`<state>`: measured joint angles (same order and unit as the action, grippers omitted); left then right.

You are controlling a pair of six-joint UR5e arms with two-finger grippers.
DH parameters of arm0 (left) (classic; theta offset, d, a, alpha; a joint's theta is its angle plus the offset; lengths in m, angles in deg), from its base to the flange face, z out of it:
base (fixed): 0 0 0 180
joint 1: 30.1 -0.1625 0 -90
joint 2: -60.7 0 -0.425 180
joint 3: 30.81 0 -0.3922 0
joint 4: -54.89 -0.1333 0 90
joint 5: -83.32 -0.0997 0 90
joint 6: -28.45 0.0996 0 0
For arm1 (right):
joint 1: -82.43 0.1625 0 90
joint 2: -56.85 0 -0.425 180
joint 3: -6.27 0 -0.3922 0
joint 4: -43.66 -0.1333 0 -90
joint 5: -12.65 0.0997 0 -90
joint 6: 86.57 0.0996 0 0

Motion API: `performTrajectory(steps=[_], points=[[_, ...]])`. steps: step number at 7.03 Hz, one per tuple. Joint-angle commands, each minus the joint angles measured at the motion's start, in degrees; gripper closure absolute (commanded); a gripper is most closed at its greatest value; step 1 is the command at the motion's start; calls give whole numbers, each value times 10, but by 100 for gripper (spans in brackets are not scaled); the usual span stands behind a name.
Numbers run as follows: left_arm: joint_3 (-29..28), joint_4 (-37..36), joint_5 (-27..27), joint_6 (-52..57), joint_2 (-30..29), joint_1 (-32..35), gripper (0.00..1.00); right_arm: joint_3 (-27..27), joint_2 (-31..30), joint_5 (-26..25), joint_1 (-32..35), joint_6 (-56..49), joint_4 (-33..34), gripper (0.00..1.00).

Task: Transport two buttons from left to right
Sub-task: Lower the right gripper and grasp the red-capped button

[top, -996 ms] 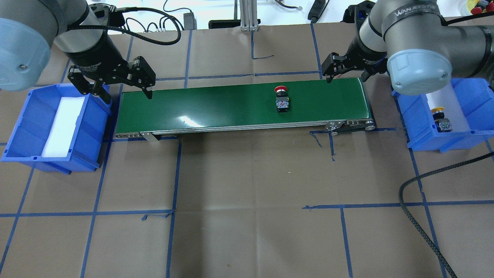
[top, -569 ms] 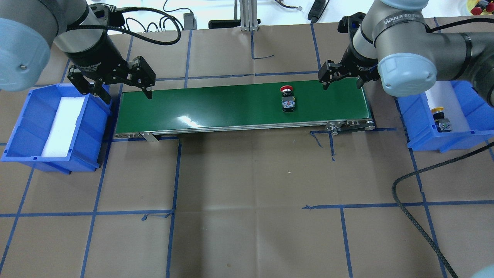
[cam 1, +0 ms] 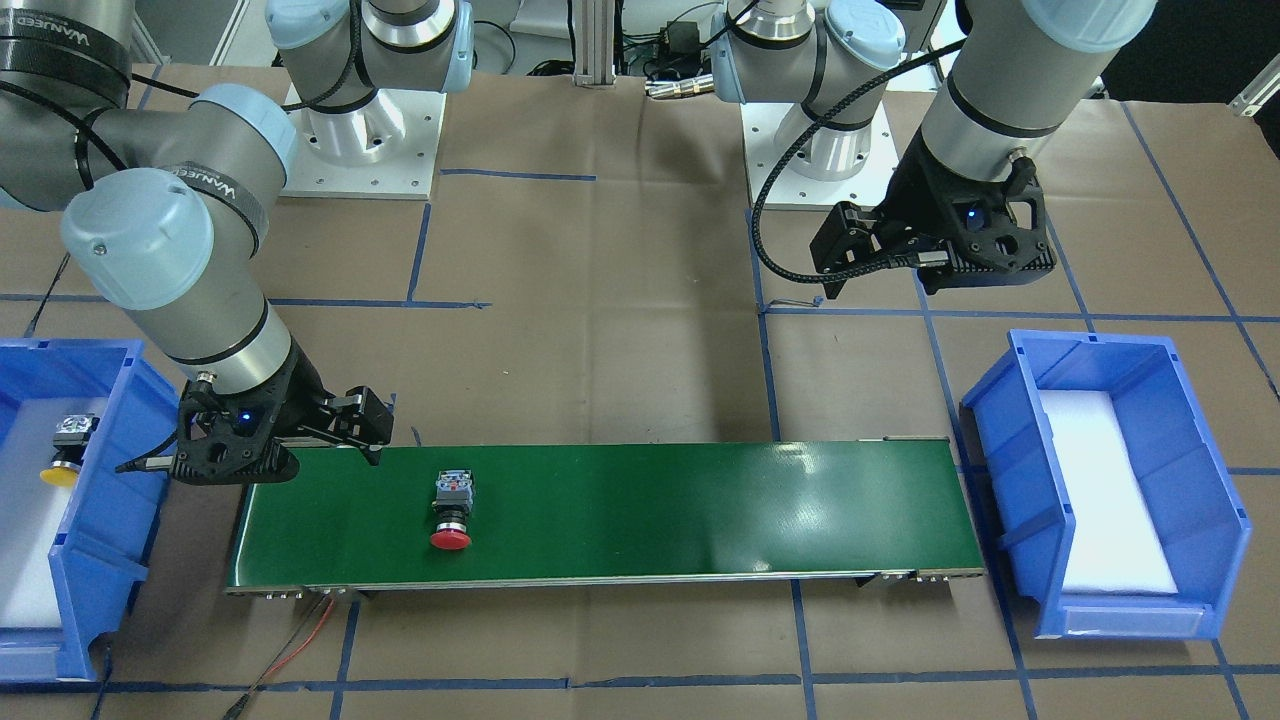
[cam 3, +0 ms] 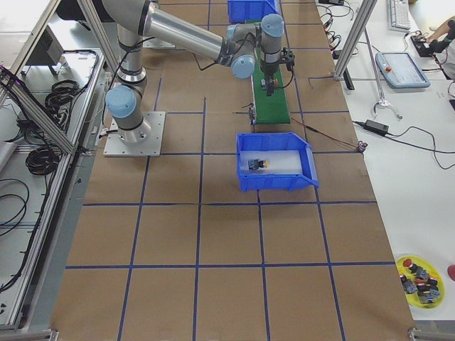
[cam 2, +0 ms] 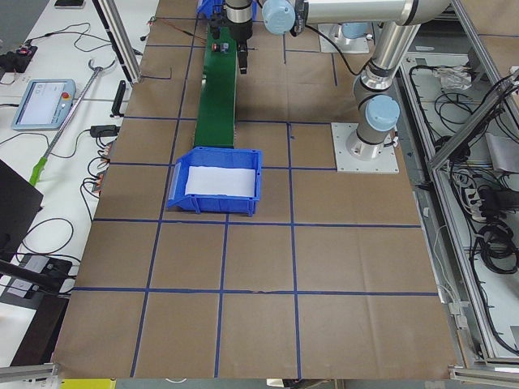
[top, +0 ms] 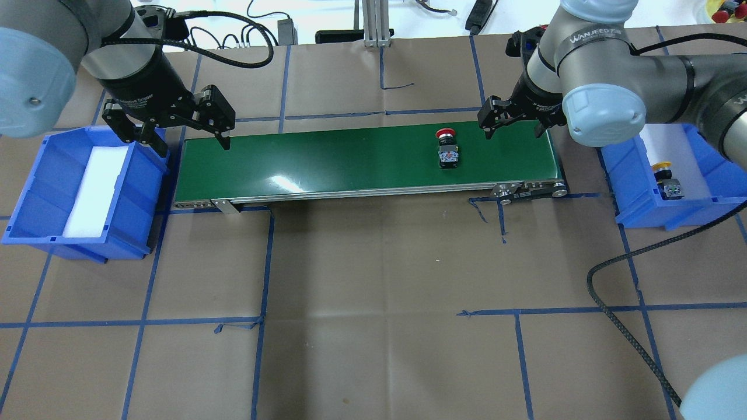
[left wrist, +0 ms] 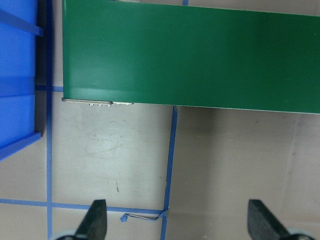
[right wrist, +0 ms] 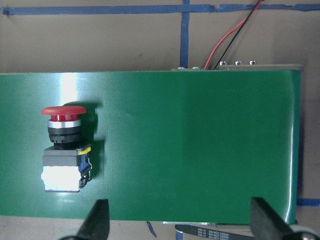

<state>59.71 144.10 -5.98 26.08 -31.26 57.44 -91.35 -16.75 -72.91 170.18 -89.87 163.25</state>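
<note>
Right gripper (right wrist: 180, 221) hangs over the right end of the green conveyor belt (top: 350, 157), pointing down, its two fingers spread wide with nothing between them. In the right wrist view the red button (right wrist: 65, 145) lies on its side on the belt, off toward the belt's middle, just outside the line of the nearer fingertip and not between the fingers; its red cap points away from the robot. The right arm reaches in over the right blue bin (top: 642, 210), forearm roughly level, wrist bent downward. The yellow button (top: 666, 178) lies in that bin on a white pad. Left gripper (left wrist: 178, 220), fingers also wide apart and holding nothing, hovers at the belt's left end beside the left blue bin (top: 35, 192)
</note>
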Motion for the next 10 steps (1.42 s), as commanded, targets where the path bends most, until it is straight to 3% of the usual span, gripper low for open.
performTrajectory(steps=[1,10], points=[[-1,0,0,0,-1,0,0,0,5,0,0,0,4,0],[-1,0,0,0,-1,0,0,23,63,3,8,19,5,0]])
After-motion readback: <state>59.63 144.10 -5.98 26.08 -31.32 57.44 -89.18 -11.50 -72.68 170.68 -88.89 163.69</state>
